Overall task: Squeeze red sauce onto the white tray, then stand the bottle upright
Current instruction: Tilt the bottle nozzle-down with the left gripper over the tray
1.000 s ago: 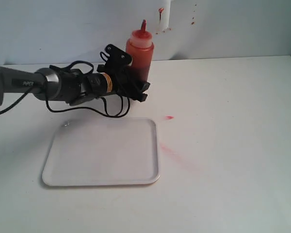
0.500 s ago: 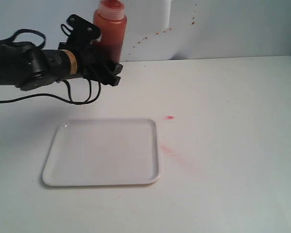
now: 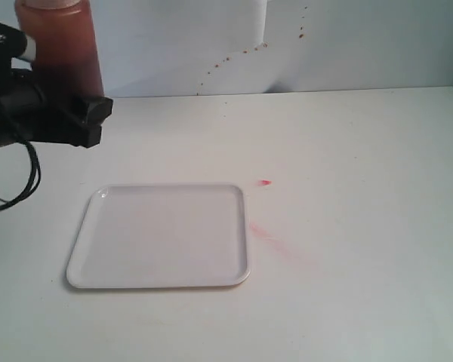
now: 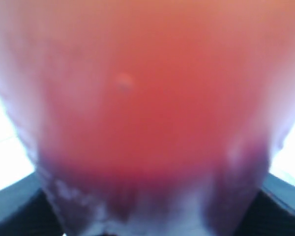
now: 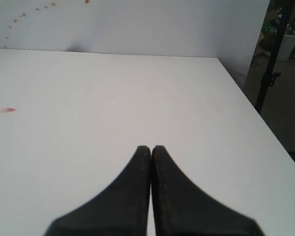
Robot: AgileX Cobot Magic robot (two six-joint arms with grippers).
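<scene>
**Red bottle in the left grip, white tray bare**

Red fills my left wrist view almost completely: the bottle [image 4: 147,108] sits so close to the lens that it is a blur. The dark fingers [image 4: 14,209] are just visible at either side of it. From the exterior view, the left gripper [image 3: 75,117] is clamped around the bottle's lower body and holds it upright. It is at the far left, behind the white tray [image 3: 158,235] and not over it. I judge it is lifted clear of the table [image 3: 362,188].

Gripping low leaves the soft upper wall free and keeps the nozzle away from the fingers, which suits tipping it later. The bottle looks translucent and well filled with sauce. Its cap is cut off by the top edge.

No glossy sauce lies on the tray. A small red spot [image 3: 264,182] and a pale pink smear [image 3: 268,235] mark the table beside it.

The right gripper [image 5: 151,152] has its fingers pressed together on nothing, parked well apart over bare table.
</scene>
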